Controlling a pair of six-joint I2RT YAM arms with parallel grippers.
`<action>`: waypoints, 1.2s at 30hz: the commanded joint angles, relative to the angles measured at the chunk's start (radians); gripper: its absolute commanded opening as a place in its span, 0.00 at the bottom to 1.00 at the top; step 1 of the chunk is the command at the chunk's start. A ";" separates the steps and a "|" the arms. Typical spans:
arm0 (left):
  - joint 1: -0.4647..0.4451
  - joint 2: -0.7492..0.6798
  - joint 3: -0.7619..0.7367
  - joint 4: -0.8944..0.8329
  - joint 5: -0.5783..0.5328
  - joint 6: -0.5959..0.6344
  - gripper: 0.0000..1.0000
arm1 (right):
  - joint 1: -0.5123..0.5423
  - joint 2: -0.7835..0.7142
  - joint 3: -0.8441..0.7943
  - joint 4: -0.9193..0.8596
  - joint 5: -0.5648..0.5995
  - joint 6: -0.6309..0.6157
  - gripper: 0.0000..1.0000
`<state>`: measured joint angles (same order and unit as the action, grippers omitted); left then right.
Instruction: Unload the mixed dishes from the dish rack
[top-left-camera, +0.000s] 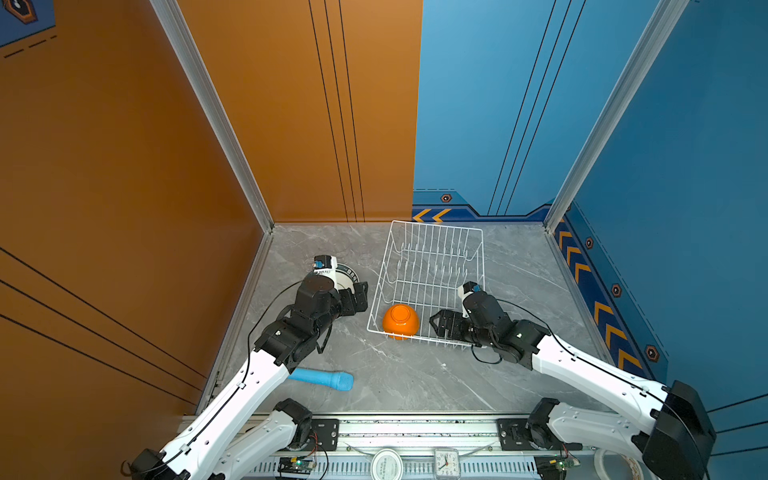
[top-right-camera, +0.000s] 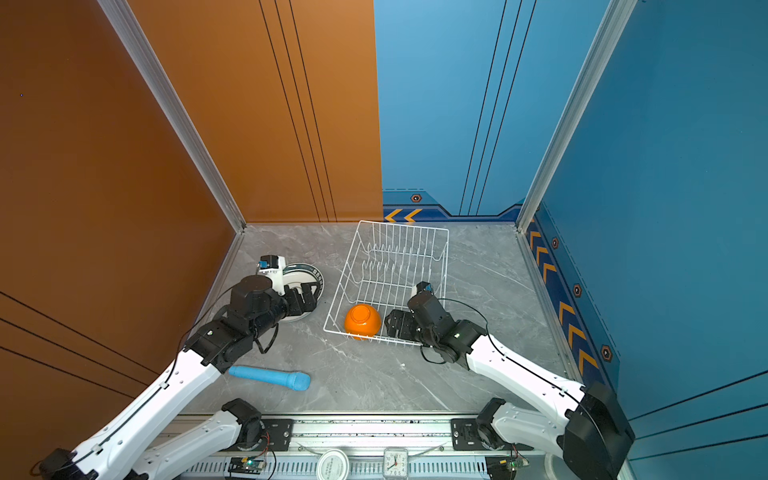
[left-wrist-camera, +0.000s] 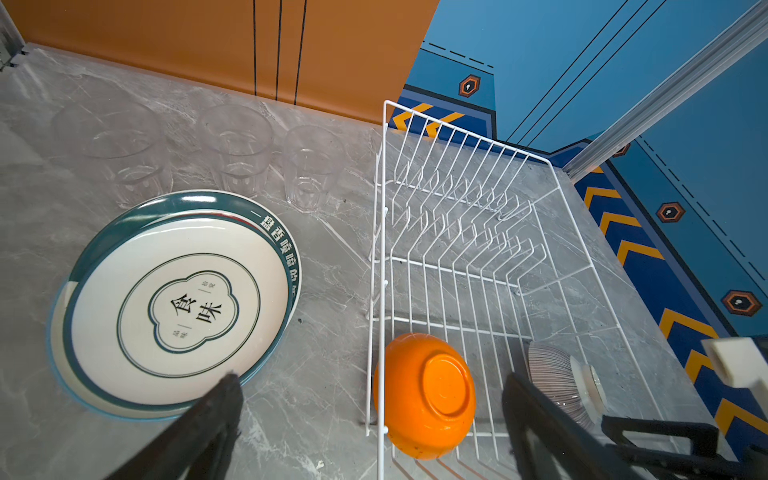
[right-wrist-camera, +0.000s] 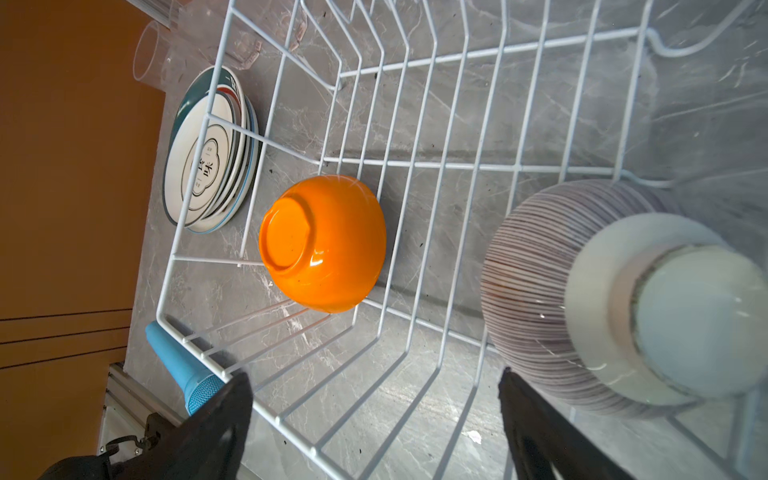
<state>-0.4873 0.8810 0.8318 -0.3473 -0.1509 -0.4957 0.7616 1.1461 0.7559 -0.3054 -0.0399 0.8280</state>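
With the right gripper (right-wrist-camera: 374, 382) and left gripper (left-wrist-camera: 370, 380) both spread apart and empty, we judged the inverted orange bowl (right-wrist-camera: 322, 243) and grey-striped bowl (right-wrist-camera: 582, 299), at the dish rack's (top-left-camera: 428, 274) near end, rigid, glossy, slippery and breakable, best gripped across the raised foot ring.

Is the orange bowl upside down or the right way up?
Upside down. The orange bowl shows its round foot on top, with its opening facing down in the dish rack.
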 joint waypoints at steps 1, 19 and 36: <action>0.000 -0.016 -0.029 0.010 -0.019 -0.017 0.98 | 0.008 0.033 0.027 0.053 0.015 0.011 0.93; 0.007 -0.001 -0.099 0.068 0.044 -0.065 0.98 | -0.015 0.251 0.102 0.139 -0.063 -0.013 0.93; 0.040 0.078 -0.060 0.128 0.039 -0.029 0.98 | -0.037 0.497 0.207 0.244 -0.211 0.017 0.91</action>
<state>-0.4576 0.9459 0.7372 -0.2501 -0.1265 -0.5465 0.7296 1.6287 0.9295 -0.0837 -0.2188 0.8364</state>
